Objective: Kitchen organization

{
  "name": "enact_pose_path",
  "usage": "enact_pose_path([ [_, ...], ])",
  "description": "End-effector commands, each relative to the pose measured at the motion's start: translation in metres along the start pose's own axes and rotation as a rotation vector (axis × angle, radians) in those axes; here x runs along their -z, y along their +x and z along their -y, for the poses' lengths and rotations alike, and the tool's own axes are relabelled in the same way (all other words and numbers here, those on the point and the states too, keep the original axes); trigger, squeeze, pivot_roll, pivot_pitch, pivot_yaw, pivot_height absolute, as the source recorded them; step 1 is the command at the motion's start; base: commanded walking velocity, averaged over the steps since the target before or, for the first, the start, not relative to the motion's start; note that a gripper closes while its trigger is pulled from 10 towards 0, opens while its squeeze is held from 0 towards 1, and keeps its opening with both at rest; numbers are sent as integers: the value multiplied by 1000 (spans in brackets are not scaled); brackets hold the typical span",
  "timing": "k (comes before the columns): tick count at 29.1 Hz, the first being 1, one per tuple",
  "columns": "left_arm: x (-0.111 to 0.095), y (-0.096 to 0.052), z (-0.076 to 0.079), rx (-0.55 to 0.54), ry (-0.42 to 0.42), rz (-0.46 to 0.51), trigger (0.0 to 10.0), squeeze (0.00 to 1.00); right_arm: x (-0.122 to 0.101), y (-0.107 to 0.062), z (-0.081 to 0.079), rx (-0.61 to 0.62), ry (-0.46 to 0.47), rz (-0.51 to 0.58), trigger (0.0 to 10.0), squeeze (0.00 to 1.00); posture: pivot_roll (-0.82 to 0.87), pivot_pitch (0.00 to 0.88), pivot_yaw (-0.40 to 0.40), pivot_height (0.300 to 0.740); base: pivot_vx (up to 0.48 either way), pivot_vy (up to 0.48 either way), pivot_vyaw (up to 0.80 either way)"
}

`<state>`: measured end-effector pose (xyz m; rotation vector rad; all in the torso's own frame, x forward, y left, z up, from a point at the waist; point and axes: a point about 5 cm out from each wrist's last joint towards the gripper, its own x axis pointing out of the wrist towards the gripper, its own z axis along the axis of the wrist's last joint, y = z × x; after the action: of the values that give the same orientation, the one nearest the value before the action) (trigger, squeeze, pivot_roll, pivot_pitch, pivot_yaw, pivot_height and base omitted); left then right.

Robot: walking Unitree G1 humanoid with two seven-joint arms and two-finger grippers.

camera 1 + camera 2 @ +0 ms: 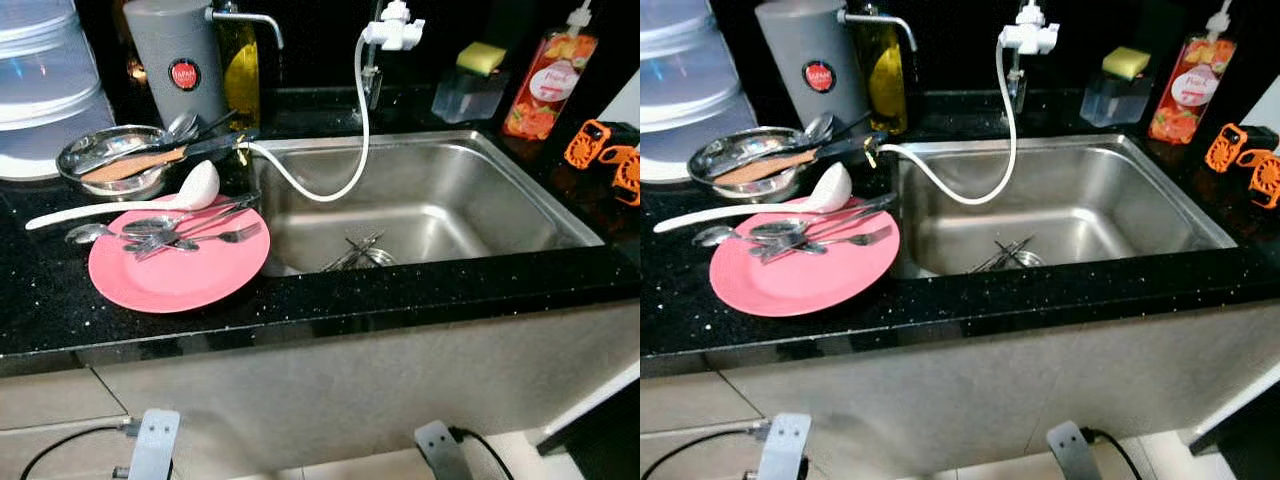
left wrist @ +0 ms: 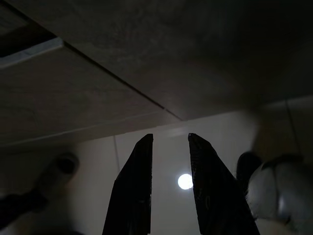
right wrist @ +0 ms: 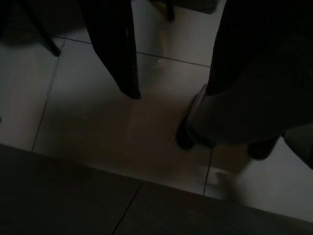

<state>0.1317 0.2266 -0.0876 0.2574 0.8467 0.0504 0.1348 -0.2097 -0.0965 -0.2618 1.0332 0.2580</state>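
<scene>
A pink plate (image 1: 150,285) lies on the black counter left of the sink, with forks and spoons (image 1: 165,231) piled on it and a white ladle (image 1: 190,190) across its far edge. Behind it a steel bowl (image 1: 85,150) holds a wooden spatula (image 1: 130,164) and more utensils. Several forks (image 1: 358,252) lie at the bottom of the steel sink (image 1: 520,190). Both arms hang low in front of the cabinet. My left gripper (image 2: 168,138) is open, over pale floor below the cabinet. My right gripper (image 3: 171,93) is open above floor tiles, holding nothing.
A grey water filter (image 1: 180,60) and an oil bottle (image 1: 240,70) stand at the back left beside stacked clear containers (image 1: 45,80). A white hose (image 1: 350,150) droops from the tap into the sink. A sponge holder (image 1: 472,85), soap bottle (image 1: 550,85) and orange objects (image 1: 605,150) sit at right.
</scene>
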Motion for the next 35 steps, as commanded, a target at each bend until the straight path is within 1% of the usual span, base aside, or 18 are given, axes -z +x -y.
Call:
enact_pose_path([
  [1, 2, -1, -2, 18, 38, -8, 10000, 0, 2, 0, -3, 5, 33, 2, 10000, 0, 110, 0, 12, 740, 0, 0, 0],
  [2, 1, 0, -2, 20, 38, -3, 10000, 0, 1, 1, -6, -3, 36, 7, 10000, 0, 116, 0, 15, 740, 0, 0, 0],
  [3, -2, 1, -3, 11, 26, 3, 10000, 0, 2, 1, -10, -16, 20, 4, 10000, 0, 119, 0, 18, 740, 0, 0, 0],
  [5, -8, 4, -3, 7, 18, 19, 10000, 0, 4, 1, -12, -20, 20, -6, 10000, 0, 126, 0, 13, 740, 0, 0, 0],
  [6, -15, 6, -2, 21, 41, 42, 10000, 0, 4, 1, -13, -29, 14, -8, 10000, 0, 126, 0, 13, 740, 0, 0, 0],
  [9, -17, 6, -1, 24, 48, 47, 10000, 0, 4, 1, -13, -33, 9, -7, 10000, 0, 126, 0, 13, 740, 0, 0, 0],
  [11, -23, 9, -3, 16, 40, 53, 10000, 0, -3, 3, -12, -28, 1, 10, 10000, 0, 137, 0, 13, 740, 0, 0, 0],
  [13, -25, 11, -2, 23, 57, 48, 10000, 0, -10, 5, -11, -18, 8, 27, 10000, 0, 129, 0, 19, 740, 0, 0, 0],
  [15, -23, 10, 0, 37, 83, 37, 10000, 0, -16, 6, -11, -16, 11, 43, 10000, 0, 126, 0, 23, 740, 0, 0, 0],
  [18, -22, 11, 1, 42, 90, 32, 10000, 0, -20, 7, -11, -18, 12, 51, 10000, 0, 131, 0, 23, 740, 0, 0, 0],
  [23, -22, 11, 0, 37, 87, 24, 10000, 0, -15, 6, -14, -24, -13, 30, 10000, 0, 142, 0, 19, 740, 0, 0, 0],
  [28, -16, 9, 1, 35, 90, 4, 10000, 0, -10, 5, -13, -27, -29, 8, 10000, 0, 145, 0, 15, 740, 0, 0, 0],
  [35, -12, 8, 0, 27, 91, -11, 10000, 0, -10, 5, -14, -30, -44, 7, 10000, 0, 161, 0, 1, 740, 0, 0, 0],
])
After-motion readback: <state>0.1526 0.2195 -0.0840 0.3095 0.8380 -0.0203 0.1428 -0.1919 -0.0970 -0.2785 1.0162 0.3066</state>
